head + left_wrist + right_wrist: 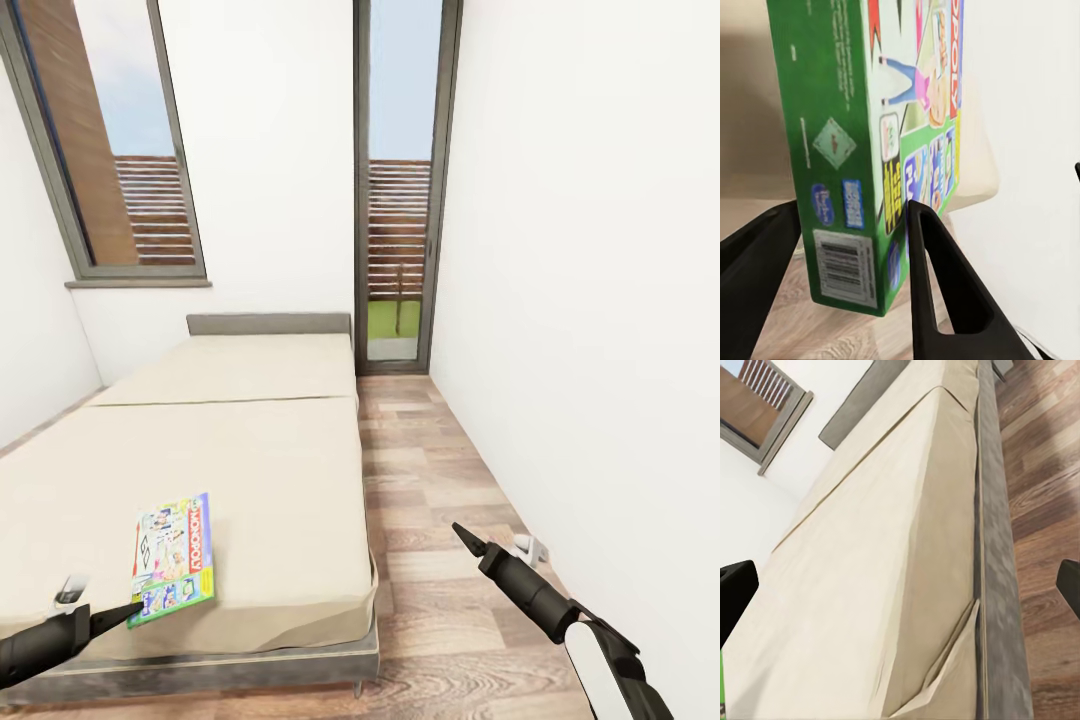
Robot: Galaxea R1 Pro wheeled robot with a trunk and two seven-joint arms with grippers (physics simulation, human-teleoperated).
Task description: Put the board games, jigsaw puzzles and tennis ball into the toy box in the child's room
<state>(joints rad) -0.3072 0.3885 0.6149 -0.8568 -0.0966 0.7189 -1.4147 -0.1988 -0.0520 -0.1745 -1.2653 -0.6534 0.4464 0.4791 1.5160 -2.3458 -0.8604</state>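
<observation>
1. Nearest: left gripper (855, 247) clamped across the edge of the white-green-yellow board game (173, 558), lifted at the near corner of the bed (250, 470).
2. Keep squeeze firm; carry level, avoid swinging the thin box.
3. Right gripper (500, 548) spread, empty, over the wood-plank floor (430, 470).
</observation>
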